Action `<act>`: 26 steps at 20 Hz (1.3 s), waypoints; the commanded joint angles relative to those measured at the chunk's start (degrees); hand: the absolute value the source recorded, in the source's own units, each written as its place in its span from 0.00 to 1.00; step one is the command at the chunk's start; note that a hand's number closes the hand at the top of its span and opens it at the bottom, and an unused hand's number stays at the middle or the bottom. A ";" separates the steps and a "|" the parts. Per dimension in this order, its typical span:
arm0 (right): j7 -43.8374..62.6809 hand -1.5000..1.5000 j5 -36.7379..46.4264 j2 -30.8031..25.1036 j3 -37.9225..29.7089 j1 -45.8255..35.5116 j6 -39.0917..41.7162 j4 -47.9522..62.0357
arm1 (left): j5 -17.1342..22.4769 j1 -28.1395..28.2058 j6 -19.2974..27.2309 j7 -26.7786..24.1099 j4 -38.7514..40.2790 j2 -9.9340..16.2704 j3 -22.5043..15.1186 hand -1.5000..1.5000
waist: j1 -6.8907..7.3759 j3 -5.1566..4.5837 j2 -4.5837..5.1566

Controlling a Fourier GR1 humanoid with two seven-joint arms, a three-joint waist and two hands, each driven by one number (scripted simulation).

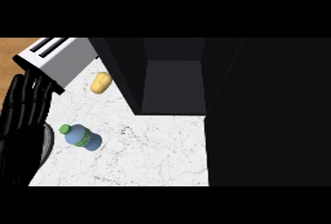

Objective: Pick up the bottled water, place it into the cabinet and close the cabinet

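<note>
Two hazards are noted, taken in order of size. First, the cabinet (171,74): it stands open above the marble counter (149,153), its dark interior facing the viewer, and the wide black mass to its right is probably the swung-out door, though this cannot be confirmed; in my judgement a carried load could strike its front edge or side wall on the way in, and a door closed too soon could catch it. Second, the bottled water (80,136): it stands on the counter at the left, green cap up, well apart from the cabinet and close to the counter's left edge beside a black robot hand; a sideways approach could tip it or push it off that edge. A toaster-like white appliance (55,54) and a small yellow item (100,82), unidentifiable, lie near the likely path and could be knocked. A black hand shows at the left edge of the head view, its fingers extended side by side, not pinching the bottle. Nothing indicates the bottle has been grasped.
</note>
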 commanded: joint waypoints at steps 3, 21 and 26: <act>2.51 0.00 -1.59 0.96 0.90 4.44 0.55 -8.86 | -0.98 0.07 2.62 1.18 -2.55 1.42 6.09 0.00 | -0.83 -0.55 0.80; 16.62 0.00 -12.69 1.90 6.64 23.16 5.39 -23.66 | -4.45 16.06 12.59 13.02 -11.27 -5.01 0.92 0.00 | -0.69 -0.56 0.81; 8.76 0.00 -8.65 3.36 10.87 33.65 8.59 -24.30 | -7.37 17.34 16.50 12.40 -9.78 -5.02 -2.56 0.00 | -1.15 -0.54 0.76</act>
